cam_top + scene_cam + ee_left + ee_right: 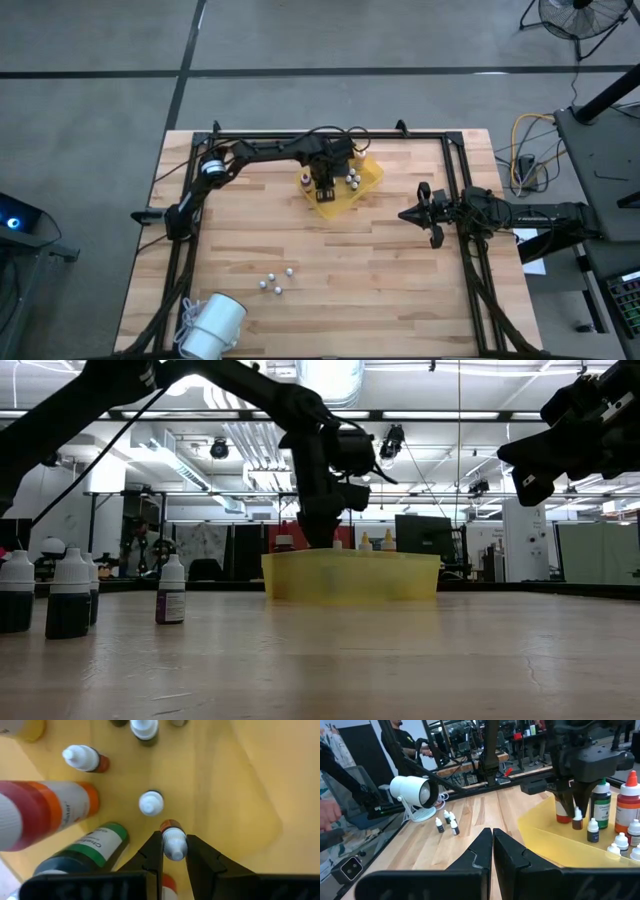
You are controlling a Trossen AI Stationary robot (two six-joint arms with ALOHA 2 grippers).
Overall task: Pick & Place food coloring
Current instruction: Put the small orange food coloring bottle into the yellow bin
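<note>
Low view: three small dropper bottles (68,595) stand nearest, at the table's near left; the yellow tray (350,576) sits farther back.

High view: left gripper (324,187) is over the tray; four bottles wait on the near table (275,281). Right gripper (408,214) idles right of the tray, fingers pressed together.

Left wrist view: fingers pinch a white-capped bottle (173,840), standing in the tray among others. Judged partway: several placed, several left. The green bottle's label (97,841) is partly legible, not readable for certain.

Right wrist view: confirms the pinch.
</note>
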